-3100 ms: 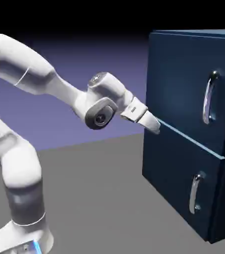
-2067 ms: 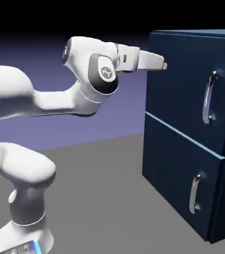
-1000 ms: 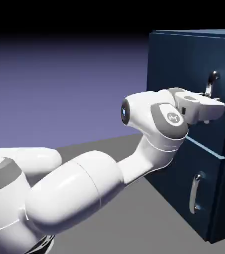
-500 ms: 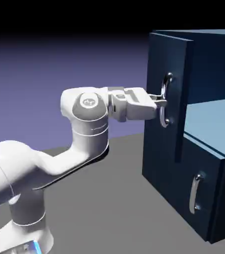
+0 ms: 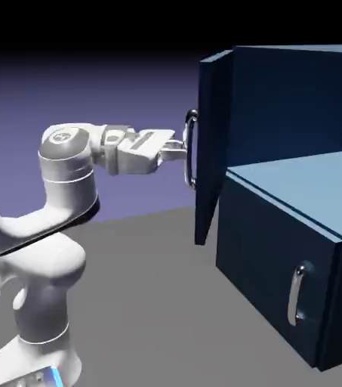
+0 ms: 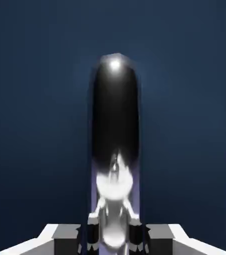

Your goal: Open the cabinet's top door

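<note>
The dark navy cabinet stands at the exterior view's right. Its top door is swung far out to the left, baring the light blue shelf inside. My gripper reaches level from the left and is shut on the top door's silver handle. In the hand view the handle runs up the middle as a dark, shiny bar between my fingertips, with the door's blue panel filling the picture behind it.
The lower door stays closed, its silver handle at the lower right. The grey table spreads below the arm and the open door. The arm's base is at the lower left.
The top door has swung much further open to the left, pulled by my gripper on its handle. The arm has drawn back to the left with it. The shelf inside shows more.
</note>
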